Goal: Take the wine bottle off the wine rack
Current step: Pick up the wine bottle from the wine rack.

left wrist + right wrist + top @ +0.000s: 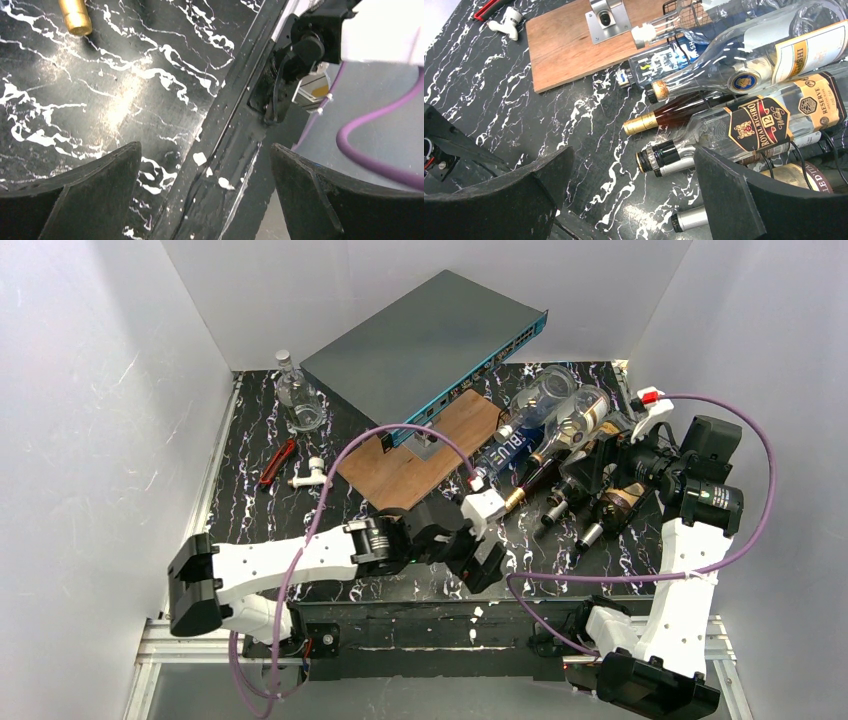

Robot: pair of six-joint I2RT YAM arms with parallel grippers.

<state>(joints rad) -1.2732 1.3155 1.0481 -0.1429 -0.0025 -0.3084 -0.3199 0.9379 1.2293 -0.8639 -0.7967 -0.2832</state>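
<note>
Right claw [634, 150] is hanging released, jaws wide, near the bottle necks. Its wrist view is showing the gold-foiled wine bottle [674, 112] lying in the wine rack [796, 152] among other bottles [769, 120]. Left claw [205, 147] is gaping empty over the desk [75, 100] edge, its view catching only a gold bottle tip [75, 17].
</note>
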